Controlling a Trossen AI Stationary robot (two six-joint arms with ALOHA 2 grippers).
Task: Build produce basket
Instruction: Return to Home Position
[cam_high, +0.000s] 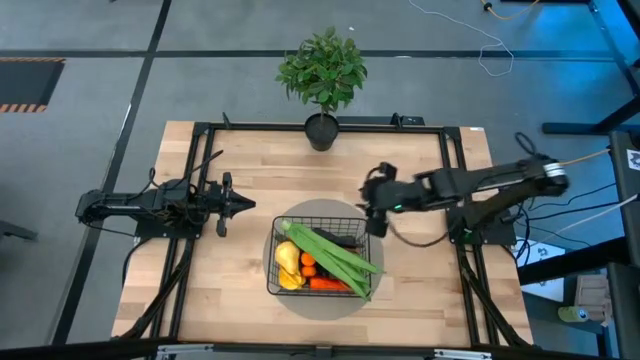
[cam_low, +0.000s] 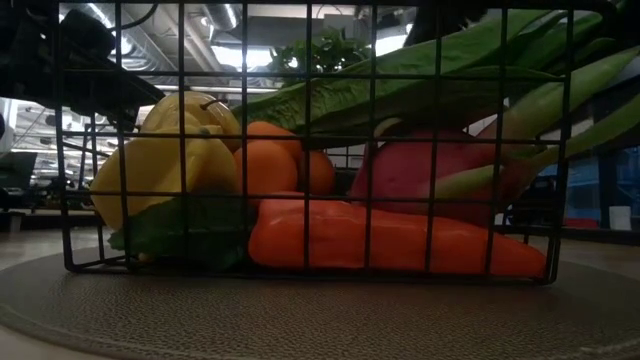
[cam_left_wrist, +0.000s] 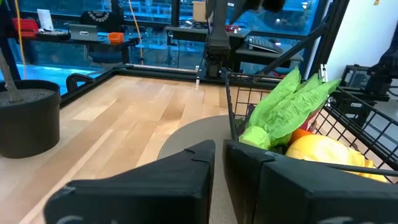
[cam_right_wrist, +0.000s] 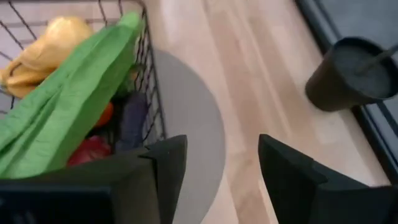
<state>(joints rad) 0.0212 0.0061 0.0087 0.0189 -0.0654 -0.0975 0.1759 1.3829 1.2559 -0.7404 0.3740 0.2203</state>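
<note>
One black wire basket, heaped green, yellow, orange produce

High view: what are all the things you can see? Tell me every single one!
table: one, light wood, under everything
mat: one, grey and round, front middle of the table
basket: one, black wire, on the mat
leafy vegetable: a bunch, green, lying slantwise on top in the basket
yellow fruit: two as far as I can tell, yellow, basket's left side
tomatoes: cannot count, orange, between the yellow fruit and the leafy vegetable
chili: one, red, basket's front edge
eggplant: one, dark purple, basket's back side
plant: one, green leaves in a black pot, back edge of the table
left hand: one, dark, shut, over bare table left of the mat
right hand: one, dark, open, by the basket's back right corner
</note>
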